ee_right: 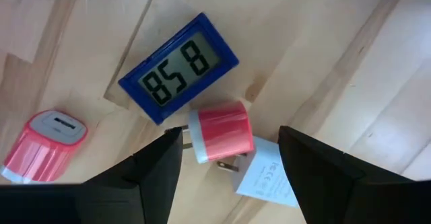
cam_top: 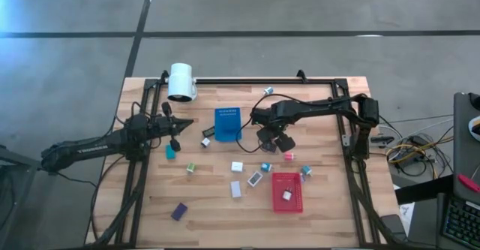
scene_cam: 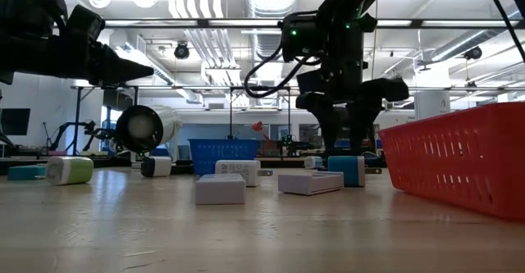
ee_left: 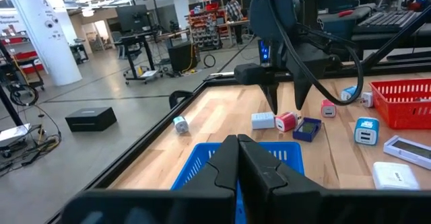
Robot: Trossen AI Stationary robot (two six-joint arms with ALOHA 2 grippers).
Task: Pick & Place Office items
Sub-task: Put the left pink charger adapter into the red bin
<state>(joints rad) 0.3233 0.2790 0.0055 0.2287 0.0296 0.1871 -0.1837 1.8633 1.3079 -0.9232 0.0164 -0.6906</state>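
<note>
While spread wide above the table's middle, right gripper (ee_right: 229, 158) straddling a pink-red charger block (ee_right: 222, 133), not yet touching, just beside a blue-framed digital clock (ee_right: 178, 69). Farther toward the left edge, left gripper (ee_left: 237, 158) pinched shut, empty, just left of the blue tray (cam_top: 228, 122).

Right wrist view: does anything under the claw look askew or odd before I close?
The pink-red plug block lies tilted between the open fingers of the right claw, partly on top of a white piece. A blue clock sits close beside it. Closing might catch the white piece too.
</note>
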